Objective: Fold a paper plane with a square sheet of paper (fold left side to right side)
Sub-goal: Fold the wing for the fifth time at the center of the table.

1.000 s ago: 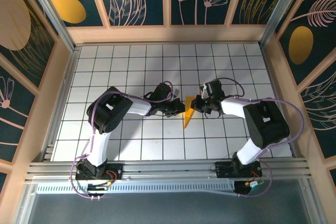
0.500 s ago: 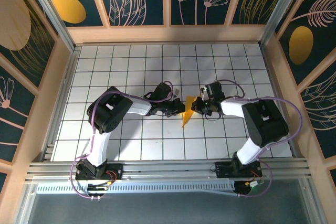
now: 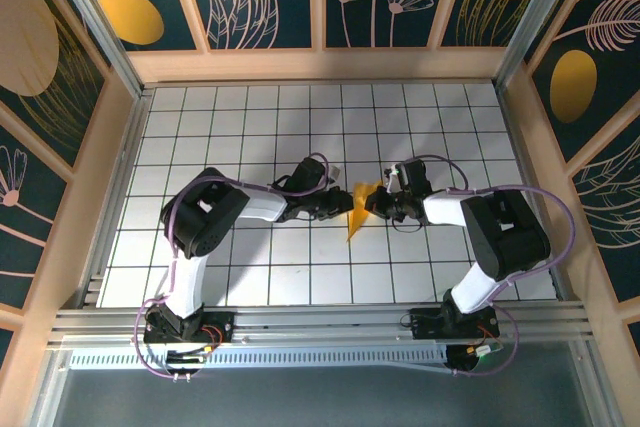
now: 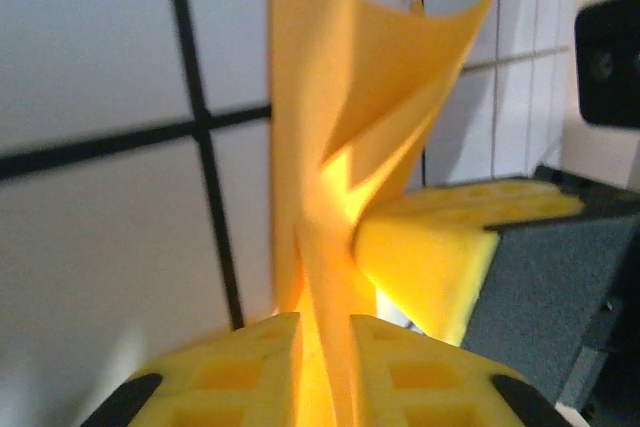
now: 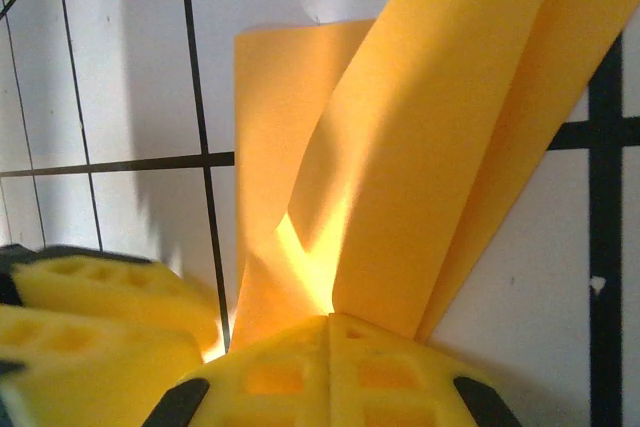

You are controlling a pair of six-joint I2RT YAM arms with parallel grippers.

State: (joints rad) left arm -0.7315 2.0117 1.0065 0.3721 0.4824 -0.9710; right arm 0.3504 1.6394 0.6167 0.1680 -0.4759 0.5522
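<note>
Yellow-orange paper: the square sheet of paper (image 3: pixel 355 215), already creased into a narrow pointed shape, sits near the middle of the grid table (image 3: pixel 250 127) with its tip toward 6 o'clock. I cannot tell how much of it rests on the tiles.
Left gripper (image 4: pixel 325 352): at the paper's 9 o'clock, with its yellow pads opening around the sheet's lower layers.
Right gripper (image 5: pixel 328 342): at the paper's 3 o'clock, pads clamped on the same sheet, just beside the left pair.
Step, as I judge it: letting go of the creased sheet with the left gripper while the right keeps hold.
Risk, tearing: the right pads pinch thin paper close beside the opening left pads. If I draw the arms apart or twist one wrist before the left pads are clear, the strip between them could rip.
Risk, skewed crease: in the left wrist view the flaps splay apart toward 12 o'clock. Pressing them down unaligned would set the fold off-centre.
Risk, slipping: as the left pads open, the curled layers could spring open or slide out.
Risk, collision: the pads are nearly touching, so a small inward move could make them bump and crumple the paper.
</note>
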